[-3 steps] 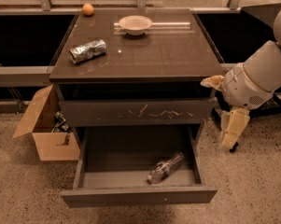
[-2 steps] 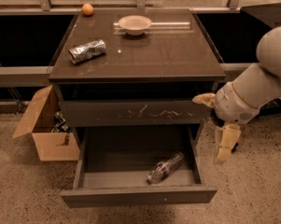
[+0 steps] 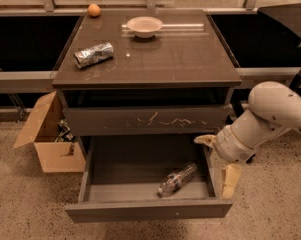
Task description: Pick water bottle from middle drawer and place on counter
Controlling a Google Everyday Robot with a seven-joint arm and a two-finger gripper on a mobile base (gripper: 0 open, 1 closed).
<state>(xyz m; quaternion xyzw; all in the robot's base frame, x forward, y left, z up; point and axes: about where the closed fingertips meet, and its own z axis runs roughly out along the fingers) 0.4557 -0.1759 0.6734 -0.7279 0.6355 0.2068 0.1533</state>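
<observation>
The water bottle (image 3: 177, 179) lies on its side in the open middle drawer (image 3: 150, 210), near the front right, cap toward the front. My gripper (image 3: 219, 160) hangs just outside the drawer's right wall, level with it, to the right of the bottle. Its two pale fingers (image 3: 231, 180) are spread wide and hold nothing. The dark glossy counter (image 3: 180, 59) is the cabinet's top, above the drawers.
On the counter are a crumpled foil packet (image 3: 93, 54), a white bowl (image 3: 144, 26) and an orange (image 3: 94, 10). The scratched upper drawer front (image 3: 150, 120) is shut above the open drawer. An open cardboard box (image 3: 50, 139) stands on the floor at the left.
My arm and gripper have moved down and to the left, closer to the open drawer's right side. The bottle has not moved.
</observation>
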